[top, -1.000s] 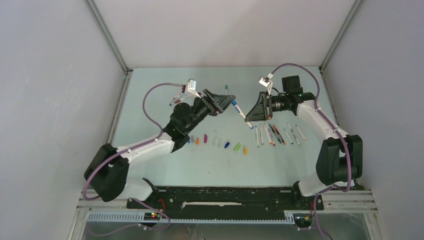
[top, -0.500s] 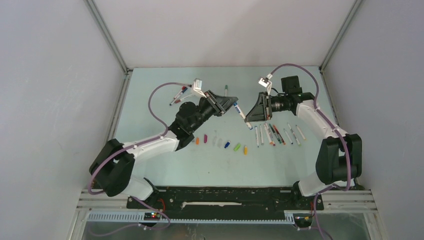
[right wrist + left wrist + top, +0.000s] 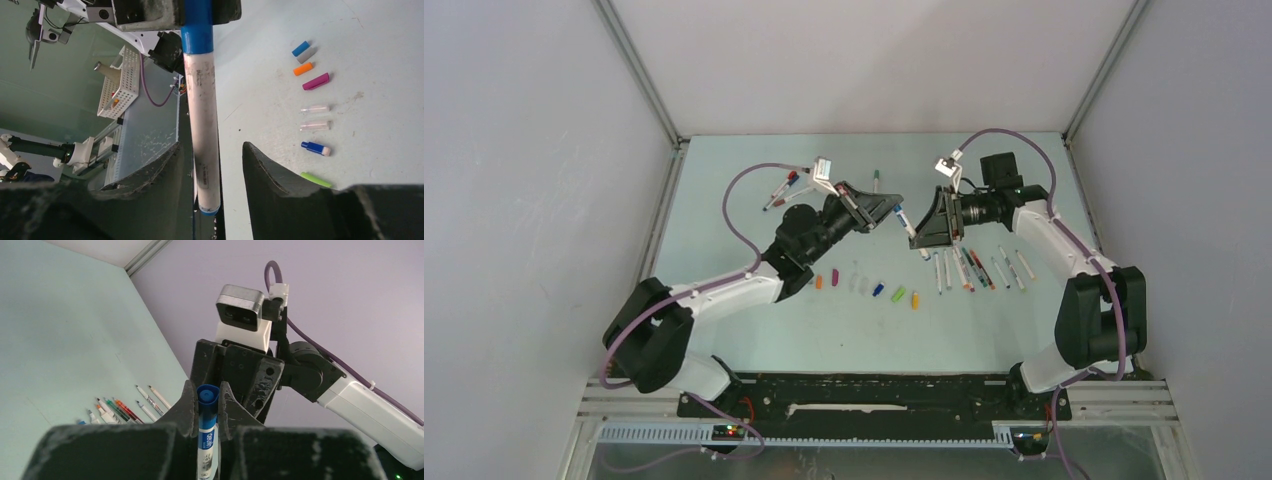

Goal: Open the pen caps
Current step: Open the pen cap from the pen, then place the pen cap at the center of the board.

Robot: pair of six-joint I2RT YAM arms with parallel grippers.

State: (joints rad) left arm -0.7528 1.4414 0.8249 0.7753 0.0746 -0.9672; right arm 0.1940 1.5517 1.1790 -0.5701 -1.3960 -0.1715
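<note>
Both arms meet in mid-air above the bench (image 3: pixel 754 330), the left fingers (image 3: pixel 892 209) clenched on a white pen (image 3: pixel 202 120) at its blue cap (image 3: pixel 207 394). The right fingers (image 3: pixel 916 237) stand spread on either side of the barrel, not visibly touching it. Loose pen caps (image 3: pixel 876 290) lie in a row on the bench below.

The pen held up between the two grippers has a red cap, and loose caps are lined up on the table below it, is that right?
Not quite: the pen has a blue cap, not red, as the left wrist view shows. The rest holds: both grippers are at it, and loose caps lie in a row on the table.
</note>
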